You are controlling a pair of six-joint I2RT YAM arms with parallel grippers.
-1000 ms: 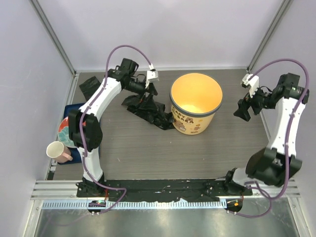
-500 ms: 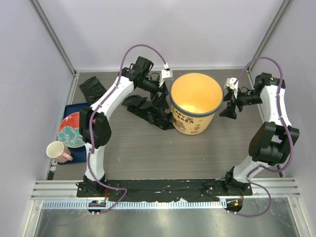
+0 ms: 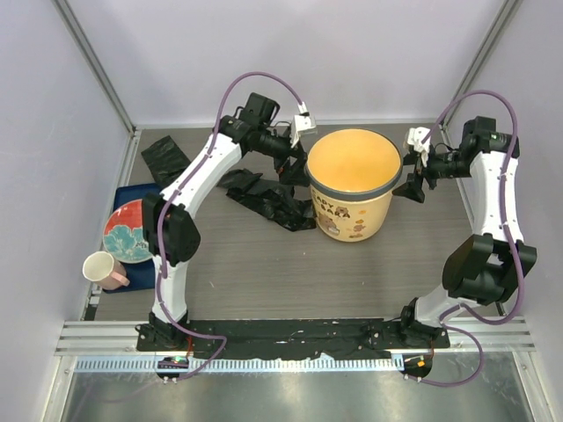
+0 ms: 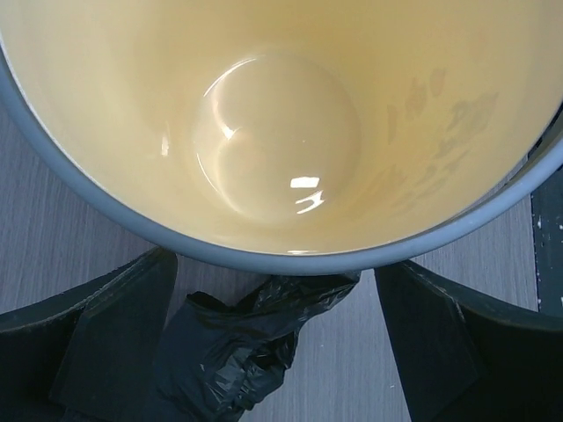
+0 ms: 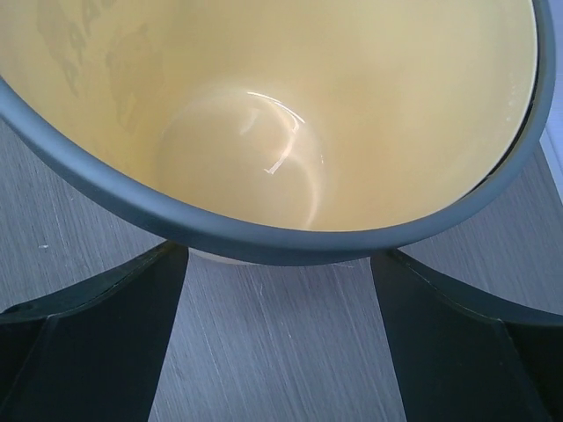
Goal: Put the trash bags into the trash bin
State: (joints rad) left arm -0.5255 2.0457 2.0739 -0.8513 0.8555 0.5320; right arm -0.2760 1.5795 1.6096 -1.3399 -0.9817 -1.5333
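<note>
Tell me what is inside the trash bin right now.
Nothing: both wrist views show the trash bin bare, with a glossy yellow floor and walls. The crumpled trash bag lies outside, beside the rim. Only the near inner wall is hidden behind the rim.

Looking into the trash bin [image 5: 264,248]
Grey rim just beyond the right gripper [image 5: 277,286], fingers spread wide (both dark); wood-grain table [image 5: 273,360] beneath.

Grey wood-grain table [image 3: 264,272] with clutter toward its left side.
The trash bin [image 3: 350,207] is at the far middle, a crumpled black trash bag [image 3: 268,198] just left of it, a folded black packet [image 3: 164,158] far-left; a patterned plate [image 3: 132,232] on a blue mat [image 3: 130,193] and a cup [image 3: 104,268] are at the left edge.
</note>
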